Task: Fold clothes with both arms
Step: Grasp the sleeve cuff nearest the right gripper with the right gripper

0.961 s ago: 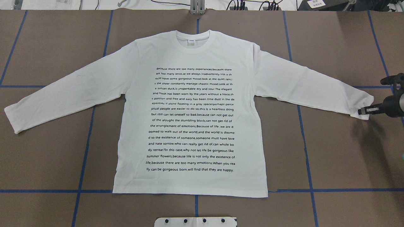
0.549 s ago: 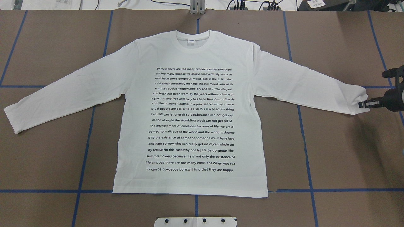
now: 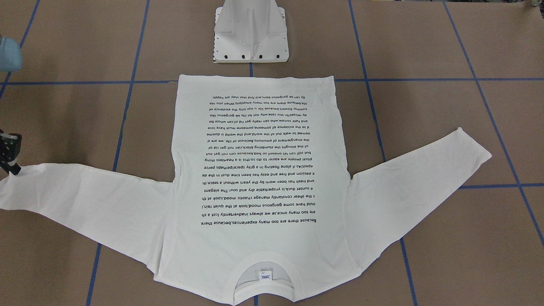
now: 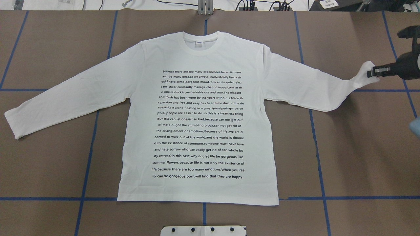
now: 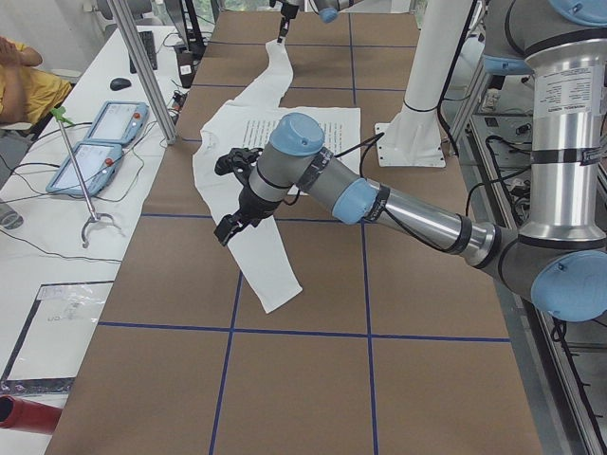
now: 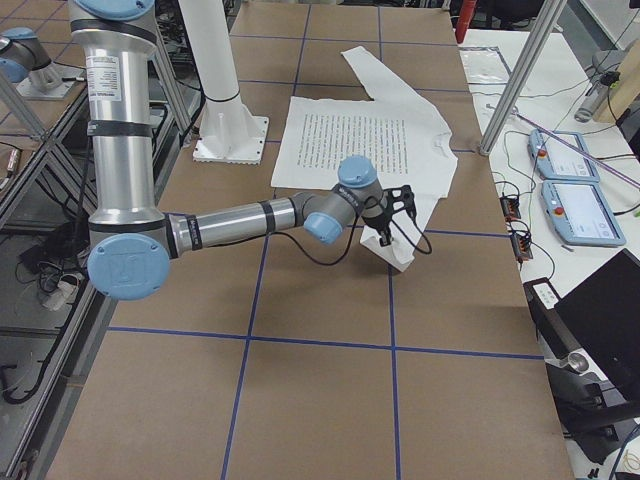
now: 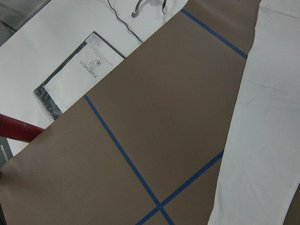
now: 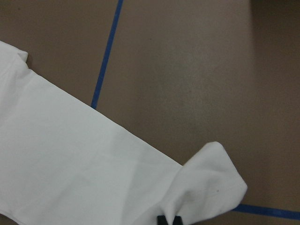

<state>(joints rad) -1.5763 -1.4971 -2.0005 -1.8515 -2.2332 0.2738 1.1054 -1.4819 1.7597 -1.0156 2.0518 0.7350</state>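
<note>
- The right gripper (image 4: 370,72) is pressed together on the right cuff (image 4: 363,71), pinching a small bunch of cloth. It holds the cuff off the table (image 4: 361,157), far out to the robot's right of the printed text block (image 4: 200,124) and about level with its top line.
- From that pinch the right sleeve (image 4: 305,85) sags back down and lies flat the rest of the way in toward the text block.
- The left gripper (image 5: 230,226) hangs above the table far out on the other side of the text block, near the left sleeve (image 4: 65,101) but apart from it. Its fingers are spread wide.
- The white T-shirt (image 4: 141,108) lies flat and front up. Its collar (image 4: 200,41) is past the text block on the far side from the robot.
- This looks like the first fold, bringing the right sleeve in.
- The next move likely calls for carrying the cuff toward the text block, high enough that the thin cotton does not drag. The gripper should let go only once the sleeve lies smooth.
</note>
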